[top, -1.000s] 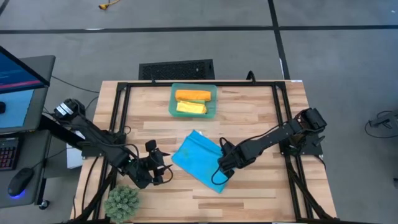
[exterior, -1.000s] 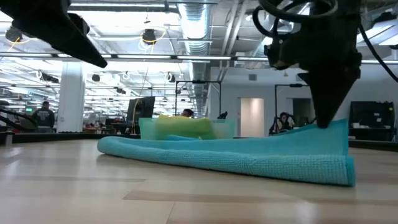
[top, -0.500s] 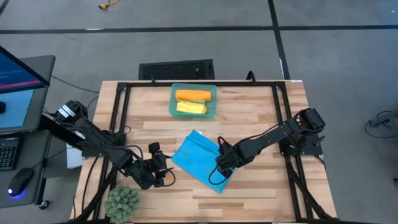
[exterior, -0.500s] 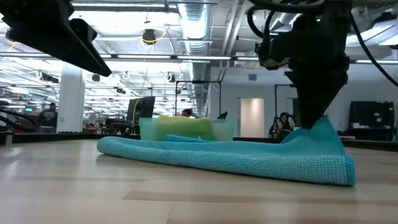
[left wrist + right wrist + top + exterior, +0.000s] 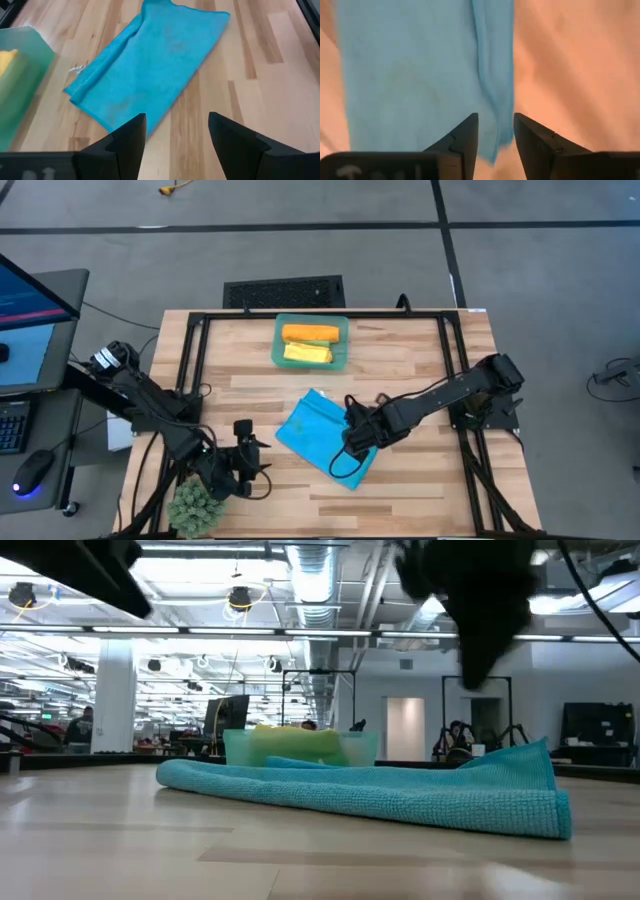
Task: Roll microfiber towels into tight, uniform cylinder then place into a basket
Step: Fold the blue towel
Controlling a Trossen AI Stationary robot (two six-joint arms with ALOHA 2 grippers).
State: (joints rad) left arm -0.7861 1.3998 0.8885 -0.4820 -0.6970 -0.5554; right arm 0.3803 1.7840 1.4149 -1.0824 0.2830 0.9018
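high: overhead, downward | low: tabletop, level | shared: blue towel (image 5: pixel 318 438)

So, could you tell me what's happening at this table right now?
Two robot arms are rolling towels and putting them in a basket. An orange towel and a yellow towel already lie rolled in the teal basket. The blue towel, folded but not yet rolled, lies flat on the table. The right gripper hangs just above its edge, jaws parted, holding nothing. The left gripper waits open beside the spiky plant ball.
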